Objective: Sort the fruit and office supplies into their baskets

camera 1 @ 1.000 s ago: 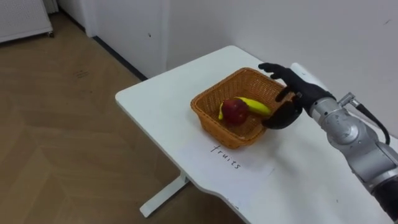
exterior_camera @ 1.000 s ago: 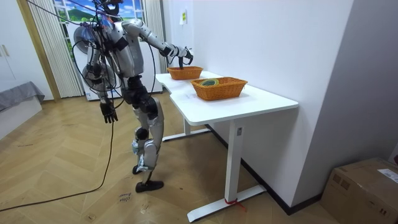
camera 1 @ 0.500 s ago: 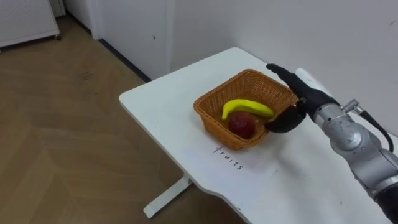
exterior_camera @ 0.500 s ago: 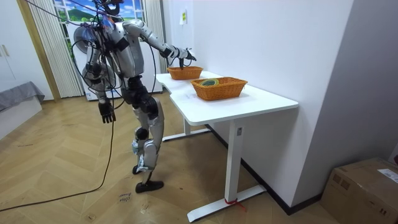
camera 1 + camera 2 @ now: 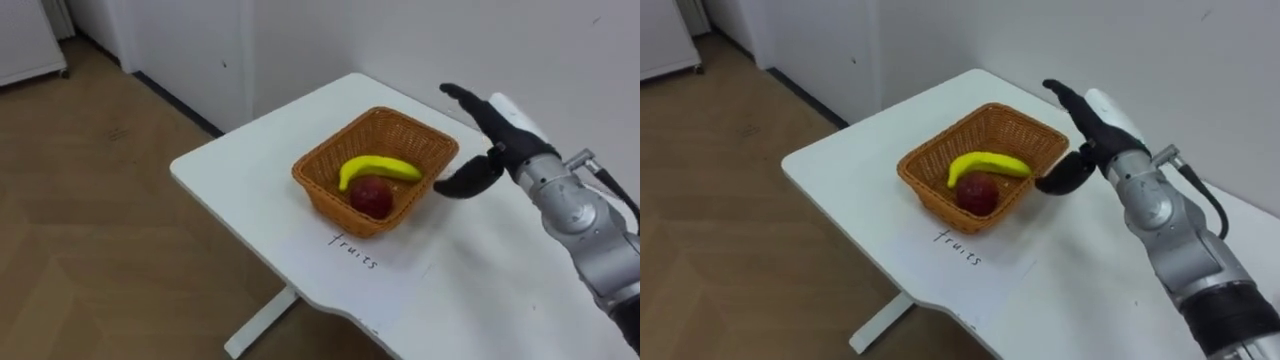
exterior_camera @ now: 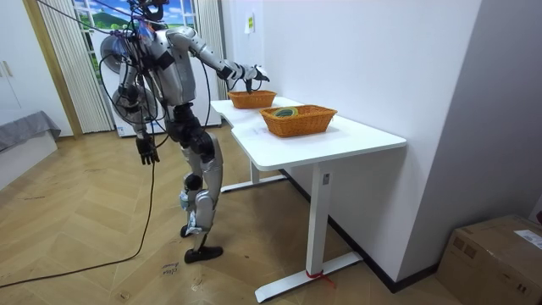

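Right hand [image 5: 503, 140], now spread and empty, has pulled clear of the basket [image 5: 322, 194] just to its left, leaving the banana [image 5: 378, 168] against the apple [image 5: 371, 197], so the fruit seems sorted; left hand [image 6: 149, 152] hangs idle.

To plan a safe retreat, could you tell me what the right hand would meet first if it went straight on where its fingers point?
Probably the wall. The open right hand points past the far corner of the basket, above the table; depth is unclear, so this is tentative.
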